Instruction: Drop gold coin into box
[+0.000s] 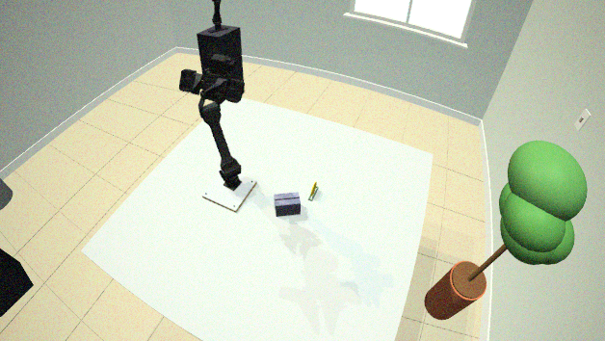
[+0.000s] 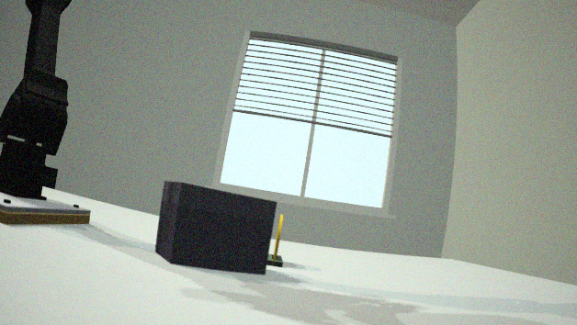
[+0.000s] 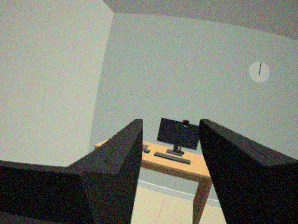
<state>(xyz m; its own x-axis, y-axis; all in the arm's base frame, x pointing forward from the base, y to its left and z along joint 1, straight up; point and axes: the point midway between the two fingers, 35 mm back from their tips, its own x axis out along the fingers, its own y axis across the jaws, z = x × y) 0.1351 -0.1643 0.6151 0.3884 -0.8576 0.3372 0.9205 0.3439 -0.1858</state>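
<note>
Gold showed on the coin (image 1: 314,188) (image 2: 278,236), upright in its holder (image 1: 313,194) (image 2: 276,261), at the grey box's (image 1: 287,204) (image 2: 216,229) two o'clock from above, well inside the surface's (image 1: 376,193) (image 2: 115,285) edges. The claw (image 3: 170,125) stood partly open, gripping nothing; overhead, its outline blurred into dark shapes.

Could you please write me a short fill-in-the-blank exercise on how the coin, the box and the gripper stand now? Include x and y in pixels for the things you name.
1. The coin (image 1: 314,188) (image 2: 278,236) stands on its ____ in the holder (image 1: 313,194) (image 2: 276,262).
2. In the top view, the box (image 1: 287,207) (image 2: 220,229) lies between the arm's base plate (image 1: 219,201) (image 2: 55,218) and the ____.
3. Between the fingers of the gripper (image 3: 171,120) there is ____.
4. Through the gap, a monitor (image 3: 175,134) shows on a ____.

Missing words: edge; holder; nothing; desk
</note>
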